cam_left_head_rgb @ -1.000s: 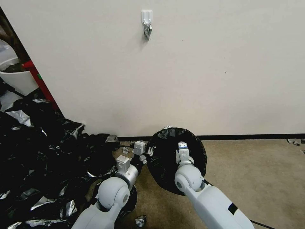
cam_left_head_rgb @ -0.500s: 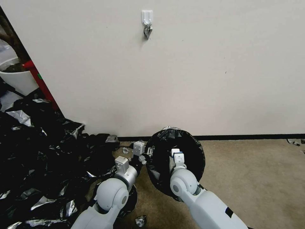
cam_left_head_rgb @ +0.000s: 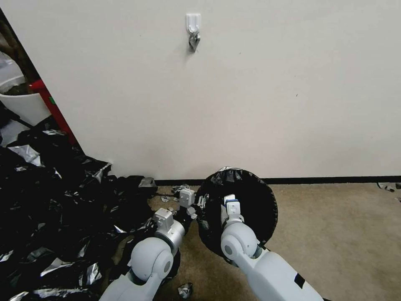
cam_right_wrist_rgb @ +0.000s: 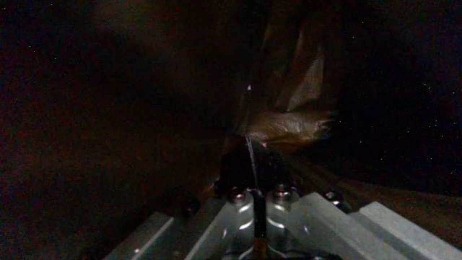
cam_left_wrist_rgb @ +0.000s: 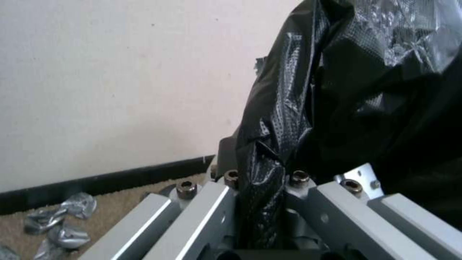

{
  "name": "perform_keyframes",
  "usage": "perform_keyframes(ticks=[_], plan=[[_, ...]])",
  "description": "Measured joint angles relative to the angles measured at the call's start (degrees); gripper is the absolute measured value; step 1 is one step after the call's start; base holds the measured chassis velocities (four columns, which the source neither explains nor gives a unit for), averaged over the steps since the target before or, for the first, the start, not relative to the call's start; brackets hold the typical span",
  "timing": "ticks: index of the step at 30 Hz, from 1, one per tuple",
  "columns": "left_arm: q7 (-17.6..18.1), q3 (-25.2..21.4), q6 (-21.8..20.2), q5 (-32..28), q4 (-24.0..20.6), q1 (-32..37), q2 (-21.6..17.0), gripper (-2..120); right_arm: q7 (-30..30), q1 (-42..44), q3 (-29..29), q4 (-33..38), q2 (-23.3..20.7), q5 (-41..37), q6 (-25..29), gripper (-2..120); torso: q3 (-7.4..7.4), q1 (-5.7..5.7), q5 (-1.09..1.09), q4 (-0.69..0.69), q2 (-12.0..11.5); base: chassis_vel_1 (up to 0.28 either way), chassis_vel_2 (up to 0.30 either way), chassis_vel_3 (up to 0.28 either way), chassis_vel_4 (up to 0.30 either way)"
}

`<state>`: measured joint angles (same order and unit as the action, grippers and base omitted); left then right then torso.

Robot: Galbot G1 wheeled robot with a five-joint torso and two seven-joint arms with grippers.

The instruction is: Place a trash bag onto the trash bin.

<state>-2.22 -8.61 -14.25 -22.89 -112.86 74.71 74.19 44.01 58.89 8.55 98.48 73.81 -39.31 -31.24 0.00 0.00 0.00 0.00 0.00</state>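
Observation:
The trash bag point(cam_left_head_rgb: 255, 205) forms a round black hoop on the carpet by the wall, its mouth facing up. The trash bin is hidden by it. My left gripper point(cam_left_head_rgb: 197, 205) is at the bag's left edge. In the left wrist view this left gripper point(cam_left_wrist_rgb: 260, 195) is shut on a fold of the trash bag's black film point(cam_left_wrist_rgb: 337, 90). My right gripper point(cam_left_head_rgb: 231, 200) reaches down inside the bag's mouth. In the right wrist view the right gripper point(cam_right_wrist_rgb: 252, 173) has its fingers together, surrounded by the dark bag film point(cam_right_wrist_rgb: 288, 126).
A big heap of black plastic sheeting point(cam_left_head_rgb: 54, 200) covers the floor on the left, beside a white tub point(cam_left_head_rgb: 23, 104). Silver scraps point(cam_left_head_rgb: 185, 289) point(cam_left_wrist_rgb: 62, 224) lie on the carpet. A wall hook point(cam_left_head_rgb: 193, 25) hangs above. Open carpet point(cam_left_head_rgb: 334, 234) lies to the right.
My right gripper has moved left inside the bag. The bag's right side has spread outward. My left gripper has shifted slightly right, still on the bag's edge.

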Motion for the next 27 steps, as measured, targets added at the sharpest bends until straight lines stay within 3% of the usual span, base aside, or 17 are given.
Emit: perform_keyframes(ticks=[6,11,13,14,15,19,21,23,24,26,27], plan=[[-0.1,-0.1,0.0,-0.8,-0.1,-0.1,0.1,2,-0.3,1.0,0.1,-0.2,0.0,2.4,-0.3,0,0.0,0.0,0.0,0.0,0.0,0.0,0.0,0.0,0.0],[0.4,-0.5,0.1,-0.8,1.1,-0.5,0.1,2,-6.2,3.4,-1.2,5.1,-0.9,7.5,1.9,0,0.0,0.0,0.0,0.0,0.0,0.0,0.0,0.0,0.0],[0.6,-0.5,0.1,-0.8,1.4,-0.6,0.1,2,-8.1,4.4,-1.6,7.2,-1.3,8.0,2.0,3,0.0,0.0,0.0,0.0,0.0,0.0,0.0,0.0,0.0],[1.0,-0.5,0.0,-0.8,1.8,-0.9,0.1,2,-9.6,5.6,-1.9,9.6,-2.1,8.2,1.8,9,0.0,0.0,-0.01,0.0,0.0,0.0,0.0,0.0,0.0],[1.6,-0.5,-0.6,-0.7,2.8,-1.7,0.1,2,-10.6,8.2,-2.2,14.3,-3.5,8.9,0.7,22,0.0,0.0,0.0,0.0,0.0,0.0,0.0,0.0,0.0],[2.3,-0.4,-1.0,-0.3,3.7,-2.4,0.2,2,-10.6,9.8,-2.8,17.0,-4.2,10.4,0.5,33,-0.01,0.0,0.01,0.0,0.0,0.0,0.0,0.0,0.0],[4.3,-0.3,-1.9,-0.4,4.7,-3.1,0.6,2,-10.6,11.5,-4.3,20.7,-4.5,11.5,0.5,43,0.0,0.0,0.01,0.0,0.0,0.0,0.0,0.0,0.0],[8.6,-0.4,-4.4,-3.0,4.9,-3.7,0.9,2,-11.7,13.8,-6.3,24.6,-4.9,13.8,1.3,52,0.0,0.0,0.0,0.0,0.0,0.0,0.0,0.0,0.0],[8.6,-0.4,-4.4,-3.0,4.9,-3.7,0.9,2,-11.7,13.8,-6.3,24.6,-4.9,13.8,1.3,52,0.0,0.0,0.0,0.0,0.0,0.0,0.0,0.0,0.0],[15.6,-1.3,-11.0,-12.1,3.8,-4.4,0.9,2,-14.3,17.1,-9.5,29.1,-5.0,21.1,6.1,63,0.0,0.0,-0.01,0.0,0.0,0.0,0.0,0.0,0.0],[15.6,-1.3,-11.0,-12.1,3.8,-4.4,0.9,2,-14.3,17.1,-9.5,29.1,-5.0,21.1,6.1,63,0.0,0.0,-0.01,0.0,0.0,0.0,0.0,0.0,0.0]])
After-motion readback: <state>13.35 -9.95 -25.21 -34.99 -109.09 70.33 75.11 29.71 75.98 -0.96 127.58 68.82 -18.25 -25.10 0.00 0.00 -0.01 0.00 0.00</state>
